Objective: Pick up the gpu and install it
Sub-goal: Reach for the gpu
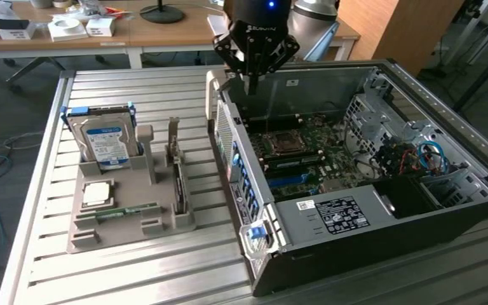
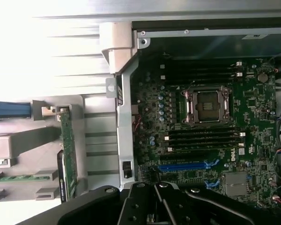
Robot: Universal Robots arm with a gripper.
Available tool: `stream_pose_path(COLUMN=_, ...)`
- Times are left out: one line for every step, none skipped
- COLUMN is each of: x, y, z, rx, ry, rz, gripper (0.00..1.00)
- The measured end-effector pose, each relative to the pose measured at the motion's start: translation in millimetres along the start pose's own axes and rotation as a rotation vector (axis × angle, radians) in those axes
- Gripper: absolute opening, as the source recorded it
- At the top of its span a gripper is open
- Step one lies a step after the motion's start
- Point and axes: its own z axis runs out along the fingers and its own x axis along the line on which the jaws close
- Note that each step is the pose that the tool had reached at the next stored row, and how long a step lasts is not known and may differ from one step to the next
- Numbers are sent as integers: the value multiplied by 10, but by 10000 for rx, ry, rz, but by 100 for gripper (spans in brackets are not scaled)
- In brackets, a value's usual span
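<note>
Over the rear of the open computer case (image 1: 380,241), the gripper (image 1: 251,86) was seen clenched and empty, the gpu (image 1: 178,181) being stood on edge in the grey holder (image 1: 125,222) beside the case, so pick-up was judged unstarted, with parted fingers aligned over the card's thin edge judged necessary.

Metal table (image 1: 142,273) (matt, ribbed)

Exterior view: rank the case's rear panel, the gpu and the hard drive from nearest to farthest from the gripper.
1. Rear panel, just below the gripper.
2. gpu, upright on the tray's side nearest that panel.
3. Hard drive, on the tray's other side, toward the exterior view's left.
</note>
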Motion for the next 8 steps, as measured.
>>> stream_pose_path(x=16, y=-1, z=-1, rx=1, ry=0, rz=0, gripper=11)
stream_pose_path(x=33, y=-2, z=-1, rx=1, ry=0, rz=-1, gripper=11)
stream_pose_path(x=53, y=-4, z=-2, rx=1, ry=1, rz=-1, gripper=11)
stream_pose_path(x=72, y=-5, z=-2, rx=1, ry=1, rz=-1, gripper=11)
stream_pose_path(x=92, y=-7, z=-2, rx=0, ry=0, rz=-1, gripper=11)
stream_pose_path(x=113, y=-8, z=-2, rx=1, ry=0, rz=-1, gripper=11)
stream_pose_path(x=135, y=-10, z=-3, rx=1, ry=0, rz=0, gripper=11)
stream_pose_path(x=158, y=-12, z=-3, rx=0, ry=0, rz=1, gripper=11)
